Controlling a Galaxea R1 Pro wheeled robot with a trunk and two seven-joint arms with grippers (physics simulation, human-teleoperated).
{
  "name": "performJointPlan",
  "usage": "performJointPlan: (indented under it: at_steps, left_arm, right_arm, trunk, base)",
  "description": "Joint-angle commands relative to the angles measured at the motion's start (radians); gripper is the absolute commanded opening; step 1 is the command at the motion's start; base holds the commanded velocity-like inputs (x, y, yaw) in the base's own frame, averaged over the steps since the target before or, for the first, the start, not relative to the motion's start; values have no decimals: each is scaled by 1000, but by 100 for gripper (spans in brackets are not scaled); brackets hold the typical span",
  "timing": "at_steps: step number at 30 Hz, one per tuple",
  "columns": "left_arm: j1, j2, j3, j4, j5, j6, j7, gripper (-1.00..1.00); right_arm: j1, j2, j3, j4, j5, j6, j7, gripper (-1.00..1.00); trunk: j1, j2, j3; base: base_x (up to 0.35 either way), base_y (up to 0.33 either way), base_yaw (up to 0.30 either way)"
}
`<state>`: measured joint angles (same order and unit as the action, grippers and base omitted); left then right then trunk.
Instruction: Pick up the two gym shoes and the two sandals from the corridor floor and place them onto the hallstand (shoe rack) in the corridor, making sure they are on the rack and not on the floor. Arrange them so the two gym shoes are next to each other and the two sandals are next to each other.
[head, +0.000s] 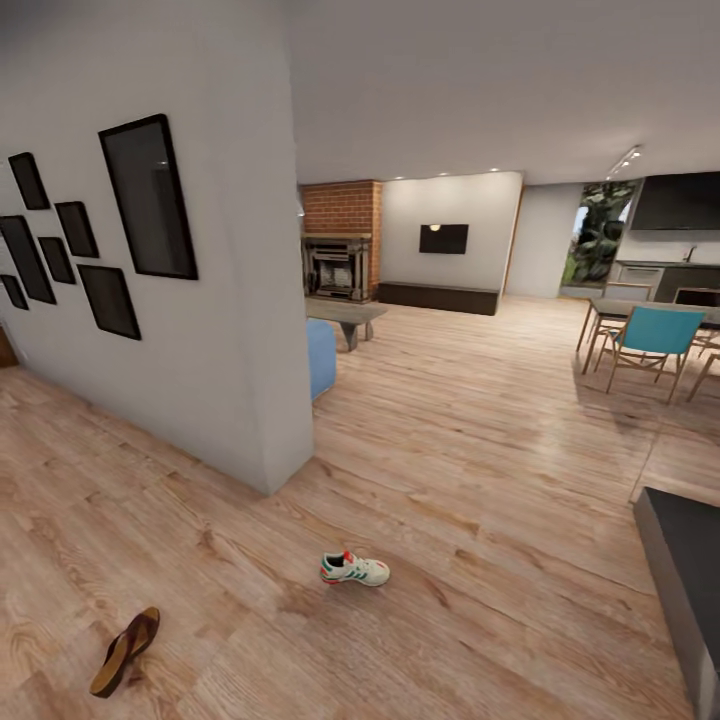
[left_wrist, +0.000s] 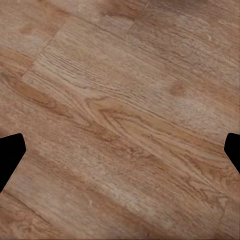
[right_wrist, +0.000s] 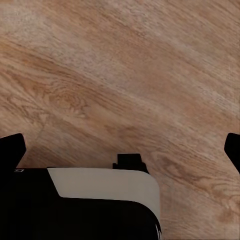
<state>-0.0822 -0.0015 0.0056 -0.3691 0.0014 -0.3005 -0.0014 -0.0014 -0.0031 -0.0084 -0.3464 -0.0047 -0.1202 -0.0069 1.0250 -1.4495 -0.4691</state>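
Note:
One gym shoe (head: 354, 569), white with green stripes and red accents, lies on its sole on the corridor floor (head: 450, 480) in the lower middle of the head view. One brown sandal (head: 125, 651) lies on the planks at the lower left, well apart from the shoe. The hallstand is out of view. In the left wrist view my left gripper (left_wrist: 120, 150) is open, its dark fingertips (left_wrist: 10, 155) wide apart over bare planks. My right gripper (right_wrist: 120, 147) is open too, fingertips (right_wrist: 11, 150) spread above the floor, with part of the robot's white and black body (right_wrist: 100, 200) below.
A white wall corner (head: 270, 400) with black picture frames (head: 148, 198) stands left of the shoe. A dark low surface (head: 690, 580) sits at the right edge. Farther back are a blue seat (head: 320, 355), a brick fireplace (head: 340, 250), and a table with chairs (head: 650, 335).

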Motion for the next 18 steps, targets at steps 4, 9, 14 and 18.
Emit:
performJointPlan:
  at_steps: [4, 9, 14, 18]
  left_arm:
    - [-1, 0, 1, 1, 0, -3, 0, 100]
    - [-1, 0, 2, 1, 0, -3, 0, 100]
    - [-1, 0, 2, 1, 0, -3, 0, 100]
    - [-1, 0, 2, 1, 0, -3, 0, 100]
  right_arm:
    - [0, 0, -1, 0, -1, -3, -1, 100]
    - [0, 0, -1, 0, -1, -3, -1, 100]
    - [0, 0, -1, 0, -1, -3, -1, 100]
    - [0, 0, -1, 0, -1, -3, -1, 100]
  trunk:
    - [0, -1, -1]
    - [0, -1, -1]
    - [0, -1, -1]
    - [0, -1, -1]
  base:
    - [0, 308, 0]
    - [27, 309, 0]
    - [61, 309, 1]
    - [71, 309, 117]
